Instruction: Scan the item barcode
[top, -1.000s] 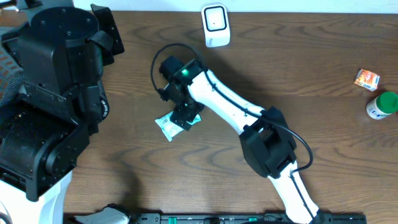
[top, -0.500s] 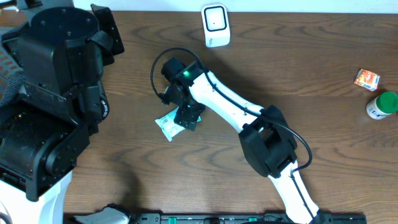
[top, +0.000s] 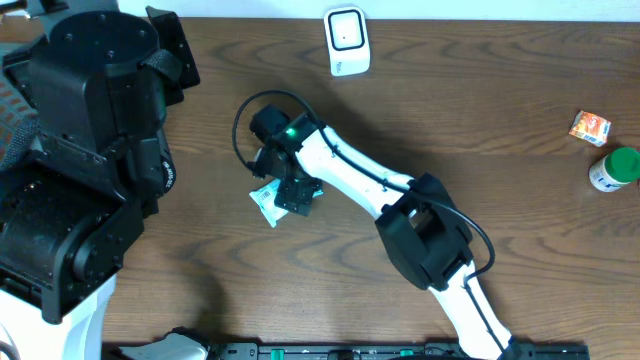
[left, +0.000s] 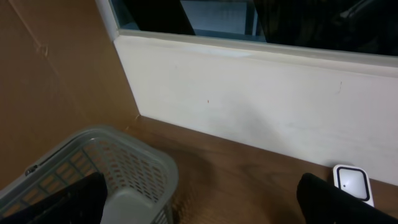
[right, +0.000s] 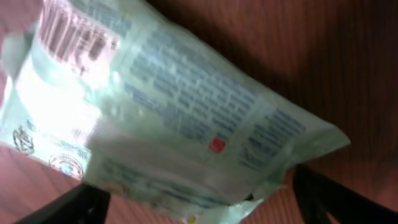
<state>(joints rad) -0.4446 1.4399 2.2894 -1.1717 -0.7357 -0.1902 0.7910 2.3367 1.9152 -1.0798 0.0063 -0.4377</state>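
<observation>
The item is a pale green printed packet lying flat on the brown table, left of centre. My right gripper is down over it and covers its right part. In the right wrist view the packet fills the frame, its barcode facing up at the top left. The right gripper stands open, its dark fingertips straddling the packet's near edge. The white scanner stands at the table's far edge. My left gripper is open and holds nothing, raised and facing the wall with the scanner low at the right.
A small orange box and a green-capped white bottle sit at the far right of the table. A grey plastic basket stands at the left, by the wall. The bulky black left arm fills the table's left side.
The right gripper has shifted a little left and lower over the packet, covering more of it, and its jaws have narrowed slightly. The left arm has not moved.
</observation>
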